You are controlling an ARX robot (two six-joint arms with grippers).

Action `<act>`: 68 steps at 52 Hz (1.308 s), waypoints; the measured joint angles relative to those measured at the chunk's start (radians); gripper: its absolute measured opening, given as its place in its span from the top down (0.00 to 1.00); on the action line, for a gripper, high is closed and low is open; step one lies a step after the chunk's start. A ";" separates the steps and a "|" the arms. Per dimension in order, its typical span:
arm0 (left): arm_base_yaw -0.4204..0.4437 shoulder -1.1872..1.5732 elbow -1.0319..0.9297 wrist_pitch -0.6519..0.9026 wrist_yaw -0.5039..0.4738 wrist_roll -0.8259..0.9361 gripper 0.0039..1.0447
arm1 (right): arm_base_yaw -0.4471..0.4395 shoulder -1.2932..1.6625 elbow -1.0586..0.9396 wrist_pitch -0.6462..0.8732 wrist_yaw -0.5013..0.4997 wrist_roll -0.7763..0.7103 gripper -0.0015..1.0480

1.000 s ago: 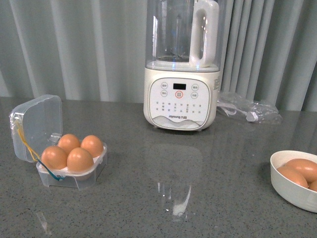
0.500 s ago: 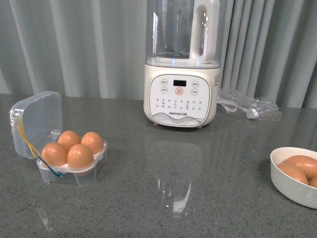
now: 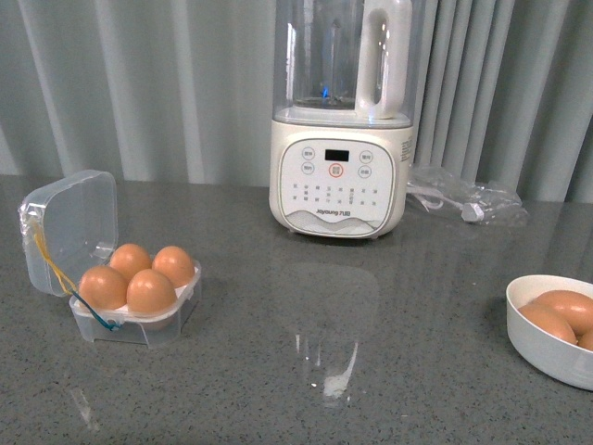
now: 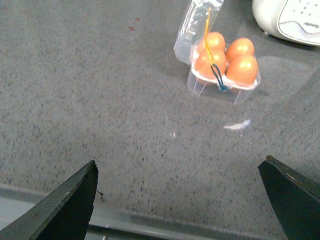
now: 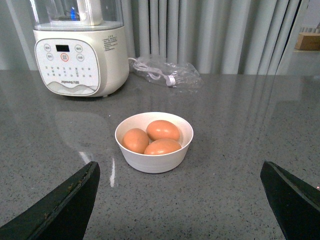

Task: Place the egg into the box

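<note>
The egg [image 3: 150,289] of the task cannot be singled out: in the left wrist view four like orange-brown eggs are counted in the box [image 3: 139,334], one to each slot, all seated upright and close together (in the front view all four show clearly, two at the back and two in front). The box is found at the lower left of the front frame, resting on the grey speckled table [image 3: 389,371]; its clear lid [image 3: 72,222] is swung open and stands nearly upright on the far-left side, and a yellow and blue band [image 3: 48,261] is seen running from the lid down over the near edge. The left gripper [image 4: 177,165] is held above the table well apart from the box, its two dark fingertips [image 4: 75,200] spread wide at the lower corners of its frame, with nothing between them. The right gripper [image 5: 180,167] is likewise spread wide and carries nothing; ahead of it a white bowl [image 5: 152,162] with three more eggs [image 5: 162,130] is recorded, at the lower right edge of the front frame. A cream blender [image 3: 338,185] is noted at upper centre before a pale curtain [image 3: 139,83], with a crumpled clear bag [image 3: 463,199] just to its right.
</note>
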 joint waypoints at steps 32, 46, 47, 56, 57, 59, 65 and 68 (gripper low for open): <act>0.183 1.142 0.491 0.638 -0.153 0.340 0.06 | 0.000 0.000 0.000 0.000 0.000 0.000 0.07; 0.165 1.274 0.636 0.512 -0.097 0.275 0.06 | 0.000 0.000 0.000 0.000 0.000 0.000 0.07; 0.164 1.276 0.640 0.506 -0.089 0.269 0.06 | 0.000 0.000 0.000 0.000 0.000 0.000 0.07; 0.124 1.256 0.659 0.433 0.011 0.167 0.06 | 0.000 0.000 0.000 0.000 0.000 0.000 0.07; 0.115 1.249 0.658 0.431 0.026 0.159 0.06 | 0.000 0.000 0.000 0.000 0.000 0.000 0.07; 0.092 1.225 0.652 0.427 0.060 0.141 0.06 | 0.000 0.000 0.000 0.000 0.000 0.000 0.07; 0.050 1.169 0.637 0.420 0.085 0.132 0.06 | 0.000 0.000 0.000 0.000 0.000 0.000 0.07; 0.043 1.158 0.635 0.420 0.086 0.133 0.06 | 0.000 0.000 0.000 0.000 0.000 0.000 0.07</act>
